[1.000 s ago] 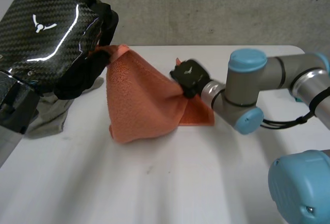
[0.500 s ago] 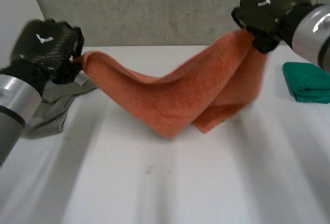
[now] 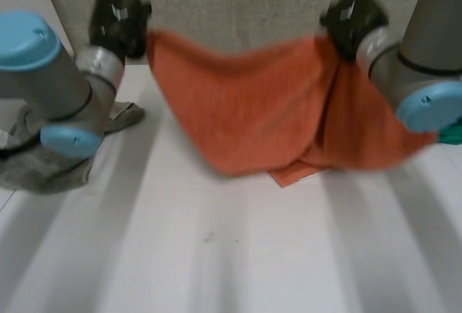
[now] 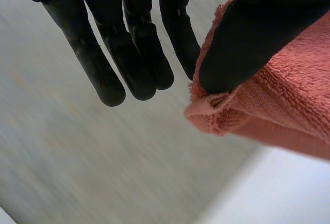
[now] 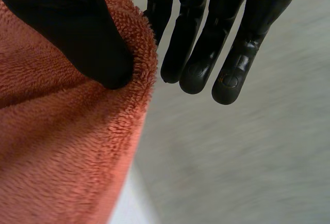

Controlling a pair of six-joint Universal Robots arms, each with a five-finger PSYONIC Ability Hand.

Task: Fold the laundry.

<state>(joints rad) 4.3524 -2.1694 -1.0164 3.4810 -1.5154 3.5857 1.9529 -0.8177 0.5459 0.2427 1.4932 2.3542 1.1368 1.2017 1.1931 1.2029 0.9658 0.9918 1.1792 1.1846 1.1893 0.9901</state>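
Note:
An orange towel (image 3: pixel 253 111) hangs stretched in the air between both hands, its lower part sagging onto the white table (image 3: pixel 238 255). My left hand (image 3: pixel 119 21) pinches the towel's upper left corner; in the left wrist view the thumb (image 4: pixel 258 33) presses the hemmed corner of the orange towel (image 4: pixel 268 110) against a finger while the other fingers stay straight. My right hand (image 3: pixel 350 17) pinches the towel's upper edge. In the right wrist view its thumb (image 5: pixel 72 33) clamps the edge of the orange towel (image 5: pixel 67 152) against a finger.
A grey garment (image 3: pixel 50 165) lies crumpled at the table's left, under my left arm. A green folded cloth (image 3: pixel 451 134) sits at the right edge, behind my right arm. A grey wall (image 3: pixel 238 3) stands behind the table.
Both hands have risen and moved apart toward the back, pulling the bunched towel out into a wide hanging sheet. Most of it has lifted off the table.

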